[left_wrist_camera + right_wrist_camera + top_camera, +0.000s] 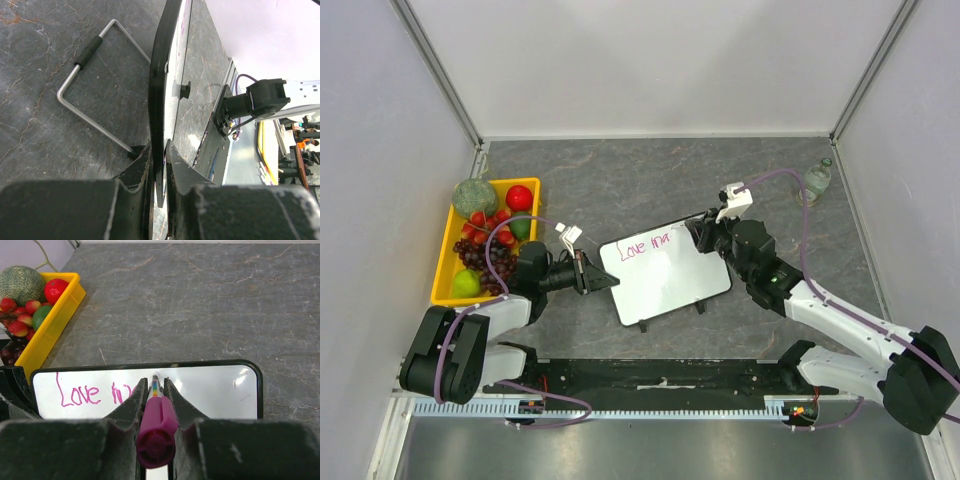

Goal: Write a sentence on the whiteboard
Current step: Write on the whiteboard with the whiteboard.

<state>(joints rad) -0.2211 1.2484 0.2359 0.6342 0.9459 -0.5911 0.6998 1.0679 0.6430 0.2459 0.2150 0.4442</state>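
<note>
The small glossy white whiteboard with thin black frame [670,285] sits mid-way across the grey stone-look worktop [620,180], its left edge pinched by the left fingers [136,170], while the right fingers [125,410] clamp a magenta plastic marker [156,427], tip just right of the pink sentence [80,394] — on so slick a face, a weak pinch could let the board skid and smear the strokes.

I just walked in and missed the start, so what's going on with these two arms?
The left hand clamps the whiteboard by its left edge, steadying it. The right hand grips a pink marker with its tip at the board, mid-writing. The sentence reads "Love" plus a few more letters. A yellow tray of fruit sits to the left, untouched.
</note>
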